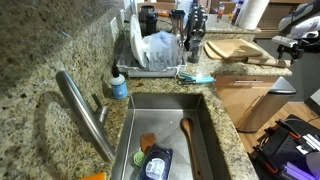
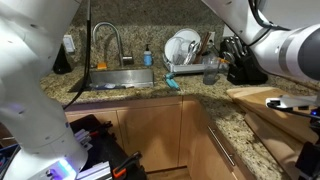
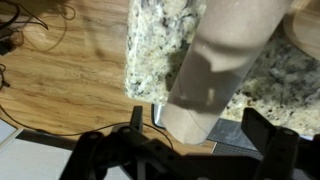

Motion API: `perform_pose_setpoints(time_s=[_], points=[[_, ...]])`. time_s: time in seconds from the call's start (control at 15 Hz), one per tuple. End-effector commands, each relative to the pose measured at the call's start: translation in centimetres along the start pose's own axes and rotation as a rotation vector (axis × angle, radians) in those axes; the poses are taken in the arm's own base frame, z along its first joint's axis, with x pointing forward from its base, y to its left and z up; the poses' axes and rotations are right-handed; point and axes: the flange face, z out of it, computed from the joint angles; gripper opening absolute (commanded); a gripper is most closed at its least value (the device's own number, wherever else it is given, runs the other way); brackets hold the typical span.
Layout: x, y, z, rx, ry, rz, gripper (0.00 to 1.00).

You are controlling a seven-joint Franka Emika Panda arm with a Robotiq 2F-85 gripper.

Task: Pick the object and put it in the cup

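Observation:
A long brown cardboard tube lies on the speckled granite counter (image 3: 160,40) in the wrist view. My gripper (image 3: 180,138) hangs over it with both black fingers spread wide, one on each side of the tube and not touching it. Nothing is held. In the first exterior view the gripper (image 1: 292,46) (image 2: 297,103) is at the far end of the counter, beyond a wooden cutting board (image 1: 240,48) (image 2: 256,94). A small teal object (image 1: 197,77) (image 2: 172,84) lies on the counter beside the dish rack, far from the gripper.
A steel sink (image 1: 205,125) holds a wooden spoon (image 1: 187,140), a sponge and a dark item. A faucet (image 1: 85,110), a blue soap bottle (image 1: 119,86) and a dish rack (image 1: 155,55) with plates stand around it. Wooden floor (image 3: 60,80) lies below the counter edge.

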Motion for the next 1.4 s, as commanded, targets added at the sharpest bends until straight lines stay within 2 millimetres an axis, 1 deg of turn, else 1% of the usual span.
perform_pose_setpoints(time_s=[0.0,0.13,0.27,0.33,0.4,0.47,0.53,0.6,0.67,0.73,0.8,0.87,1.0,1.07,1.13,1.27,1.33], points=[[-0.3,-0.2,0.6,-0.01,0.001,0.013,1.0],[-0.9,-0.5,2.0,-0.023,0.007,0.03,1.0],[-0.9,-0.5,2.4,-0.025,0.01,0.034,1.0],[-1.3,-0.8,2.7,-0.037,0.015,0.034,1.0],[-1.5,-1.0,3.2,-0.069,0.007,0.025,0.75],[-1.7,-1.1,3.6,-0.074,0.014,0.03,0.74],[-1.7,-1.2,4.0,-0.08,0.016,0.028,0.65],[-1.6,-1.5,3.8,-0.078,0.019,0.027,0.58],[-1.6,-1.7,3.6,-0.07,0.021,0.034,0.49],[-1.5,-1.9,3.5,-0.062,0.027,0.041,0.43],[-1.5,-2.1,3.3,-0.051,0.029,0.048,0.34],[-1.4,-2.3,3.2,-0.048,0.03,0.056,0.28],[-1.3,-2.6,3.1,-0.033,0.044,0.077,0.12],[-1.4,-2.8,2.6,-0.013,0.077,0.096,0.05],[-1.4,-2.9,1.9,0.006,0.138,0.098,0.0],[-1.3,-2.4,-1.0,0.083,0.238,0.093,0.0],[-1.4,-1.8,-2.7,0.125,0.282,0.087,0.0]])
